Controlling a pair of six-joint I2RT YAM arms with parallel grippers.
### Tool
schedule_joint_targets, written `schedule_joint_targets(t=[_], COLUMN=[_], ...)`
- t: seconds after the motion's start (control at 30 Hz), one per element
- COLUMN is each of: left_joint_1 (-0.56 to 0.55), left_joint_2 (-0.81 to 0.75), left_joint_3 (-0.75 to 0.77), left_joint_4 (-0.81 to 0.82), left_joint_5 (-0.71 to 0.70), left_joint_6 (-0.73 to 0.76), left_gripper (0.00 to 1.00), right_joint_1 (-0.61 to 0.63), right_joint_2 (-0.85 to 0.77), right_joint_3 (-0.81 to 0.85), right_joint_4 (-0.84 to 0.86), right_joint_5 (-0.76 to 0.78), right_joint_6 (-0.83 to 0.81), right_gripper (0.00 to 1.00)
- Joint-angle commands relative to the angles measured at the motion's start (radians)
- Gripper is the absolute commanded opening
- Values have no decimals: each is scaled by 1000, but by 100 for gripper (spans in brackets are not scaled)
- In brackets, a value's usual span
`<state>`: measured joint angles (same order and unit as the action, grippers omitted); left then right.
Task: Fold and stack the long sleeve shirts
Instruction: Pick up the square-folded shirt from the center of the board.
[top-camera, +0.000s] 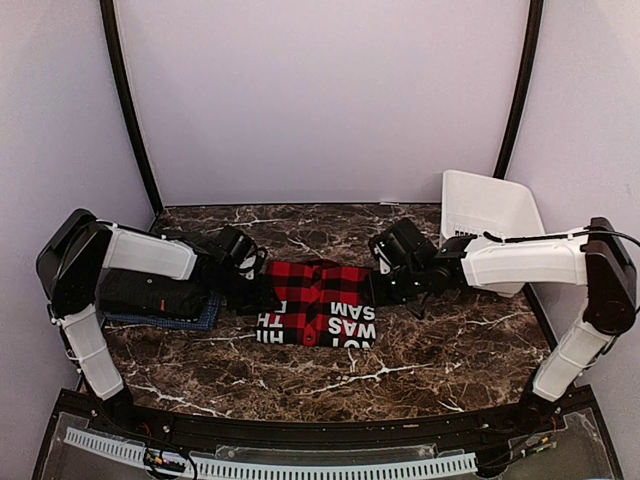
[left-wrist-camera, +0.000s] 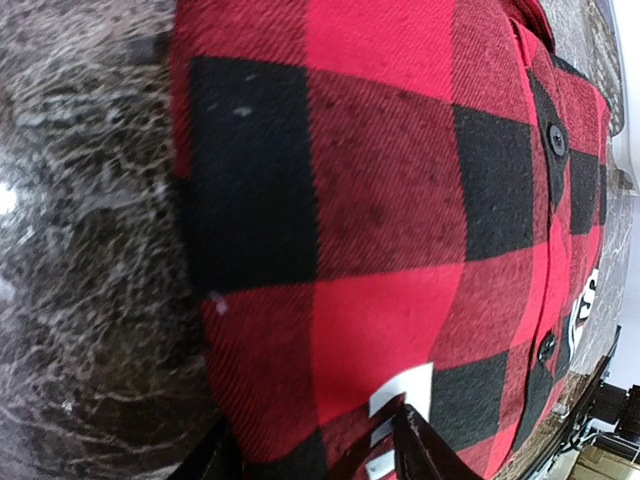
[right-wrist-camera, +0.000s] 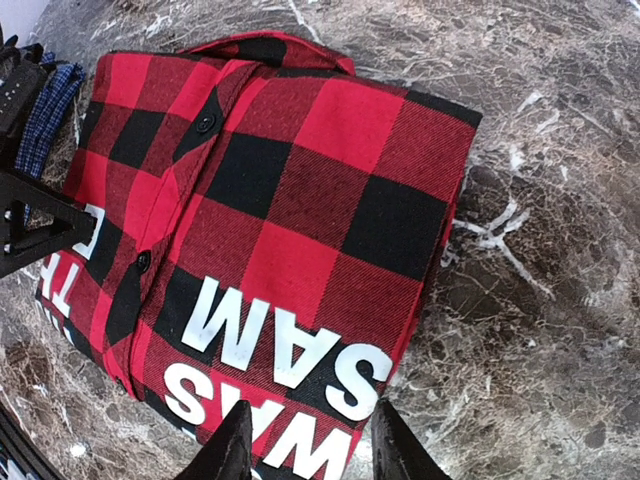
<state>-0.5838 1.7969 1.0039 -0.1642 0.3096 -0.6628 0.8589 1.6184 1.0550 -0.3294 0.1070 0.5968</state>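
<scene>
Checked shirt (top-camera: 318, 300) lies folded at centre of table (top-camera: 450, 350) between left gripper (left-wrist-camera: 318, 450) and right gripper (right-wrist-camera: 310, 450), both with fingers apart and gripping nothing; recommended: lift clear vertically without snagging the fold, then carry it level onto black shirt (top-camera: 140, 298).

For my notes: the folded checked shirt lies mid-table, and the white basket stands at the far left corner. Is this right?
Not quite: the top external view shows the white basket at the far right corner, not the left. The folded checked shirt does lie mid-table.
</scene>
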Motion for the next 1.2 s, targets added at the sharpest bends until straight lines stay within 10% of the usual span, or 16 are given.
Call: schedule_joint_targets(t=[0.0, 0.53, 1.17], left_joint_1=[-33, -42, -34], left_joint_2=[73, 78, -191], left_joint_3=[35, 56, 129], left_joint_4=[-100, -51, -302], left_joint_5=[-40, -21, -118], left_joint_6=[0, -58, 93], left_gripper=[49, 0, 0], right_joint_1=[-14, -28, -28], right_joint_2=[-50, -77, 23], right_joint_3=[0, -52, -32], right_joint_4=[37, 124, 171], right_joint_5=[38, 31, -54], right_joint_6=[-9, 13, 23], right_gripper=[38, 36, 34])
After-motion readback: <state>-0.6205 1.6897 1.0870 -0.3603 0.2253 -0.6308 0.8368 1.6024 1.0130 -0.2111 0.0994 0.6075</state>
